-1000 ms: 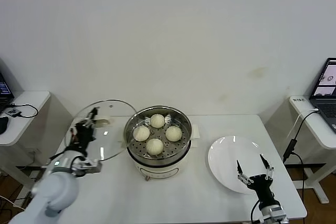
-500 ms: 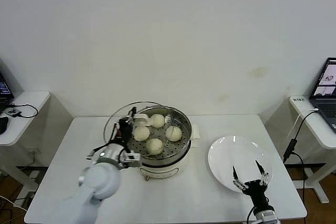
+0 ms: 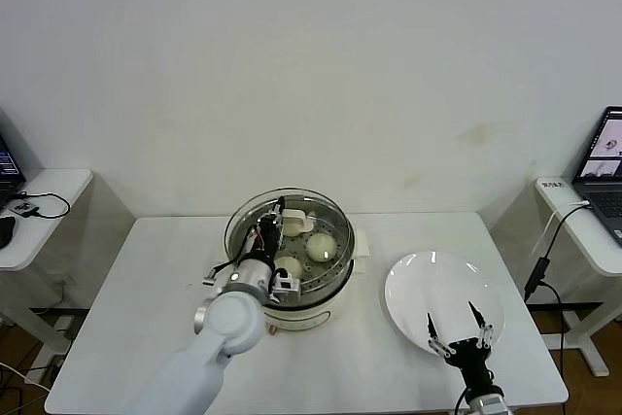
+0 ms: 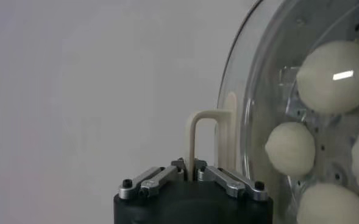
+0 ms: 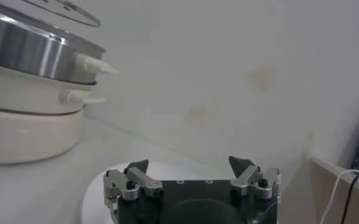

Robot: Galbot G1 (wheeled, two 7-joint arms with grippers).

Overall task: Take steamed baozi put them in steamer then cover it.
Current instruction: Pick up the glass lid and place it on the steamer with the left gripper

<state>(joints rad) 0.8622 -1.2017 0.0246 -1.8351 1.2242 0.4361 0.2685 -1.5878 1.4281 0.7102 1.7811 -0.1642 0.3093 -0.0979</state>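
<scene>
The steamer [image 3: 316, 296], a shiny steel pot on a white base, stands mid-table and holds several cream-white baozi [image 3: 322, 246] on its perforated tray. My left gripper [image 3: 277, 219] is shut on the cream bar handle [image 4: 205, 139] of the clear glass cover [image 3: 337, 220] and holds it over the steamer's mouth, slightly tilted. Through the glass the left wrist view shows the baozi [image 4: 334, 77]. My left arm hides some of the buns in the head view. My right gripper [image 3: 455, 333] is open and empty, low over the front of the white plate [image 3: 418, 284].
The right wrist view shows the steamer [image 5: 30, 52] with the cover's rim [image 5: 60, 10] just above it, and the open right gripper [image 5: 188, 165]. Side tables with a laptop [image 3: 607, 157] and cables [image 3: 544, 250] flank the white table [image 3: 146, 269].
My left arm has swung the cover from the table's left side rightward to over the steamer. My right gripper has drawn back a little toward me, staying open.
</scene>
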